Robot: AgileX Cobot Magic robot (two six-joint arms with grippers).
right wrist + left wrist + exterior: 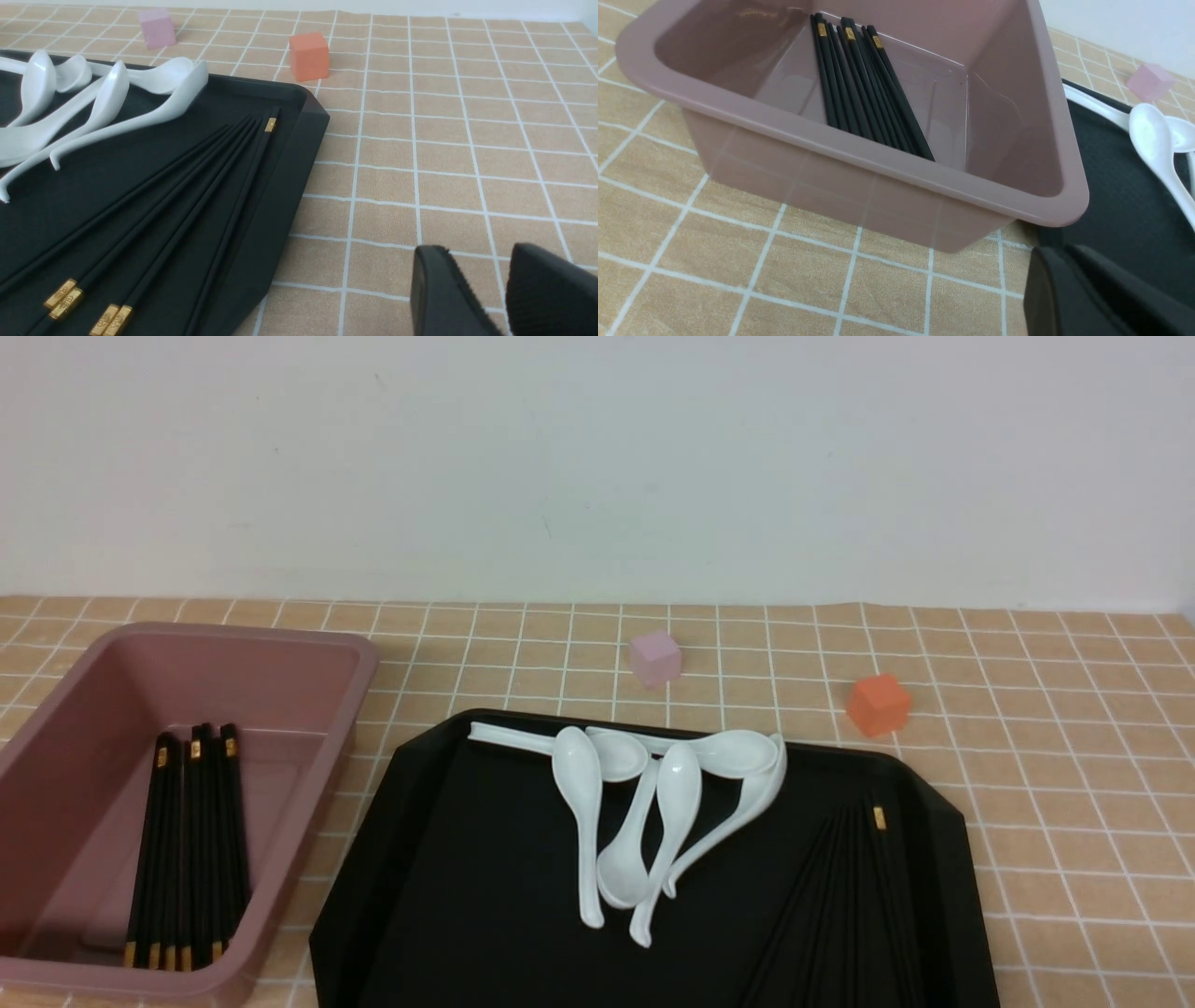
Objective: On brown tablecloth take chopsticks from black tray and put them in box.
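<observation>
Remaining chopsticks [845, 896] lie on the black tray [448, 859], lower right of the front view. About five sticks, fanned: spread wide toward the bottom edge of the frame, converging toward the tray's far right corner. Long axis runs near-to-far, tilted slightly rightward going away. One gold band [878, 818] shows at the far end; in the right wrist view most bands [70, 294] sit at the near end, so that one stick lies reversed. Sticks flat on the tray floor, close together, some touching.

White spoons [644, 812] heaped at tray centre, just left of the fan; nearest spoon handle close to the outermost stick, contact unclear.

Right tool [486, 289] shows in the lower right of its wrist view, over the brown tablecloth [1074, 756] on the bench, off the tray's right rim. Chopsticks lie to its left across the rim. Jaws narrowly parted, holding nothing. Judged the nearer arm for the next pick.

Left tool [1069, 289] sits in the lower right of its wrist view, beside the box [56, 728]; its jaws look nearly together, nothing held. The box holds a bundle of chopsticks already, lying along its length, mixed band ends.

Pink cube [655, 658] and orange cube [878, 705] stand beyond the tray, out of play.

Judgement: task partway done; next grasp should cross the sticks' long axis.
</observation>
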